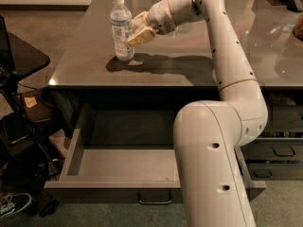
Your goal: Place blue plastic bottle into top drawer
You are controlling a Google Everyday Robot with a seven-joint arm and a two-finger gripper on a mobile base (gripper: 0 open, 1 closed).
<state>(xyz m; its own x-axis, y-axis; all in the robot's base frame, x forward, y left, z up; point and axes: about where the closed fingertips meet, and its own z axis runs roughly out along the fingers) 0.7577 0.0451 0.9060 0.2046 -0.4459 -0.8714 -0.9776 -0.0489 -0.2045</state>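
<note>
While the drawer (pixel 128 163) below hangs wide open, the bottle (pixel 121 28) stands upright on the counter (pixel 189 65), the claw (pixel 134 34) against its side, grip impossible to tell.

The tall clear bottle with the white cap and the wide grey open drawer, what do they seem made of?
Tall clear bottle: thin plastic, see-through with glossy highlights. Wide grey drawer: probably painted metal, with flat matte panels and a small metal handle. The gripper is beside the bottle.

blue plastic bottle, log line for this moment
clear blue plastic bottle: upright on grey table | hand: beside bottle at label height | grey top drawer: open
</note>
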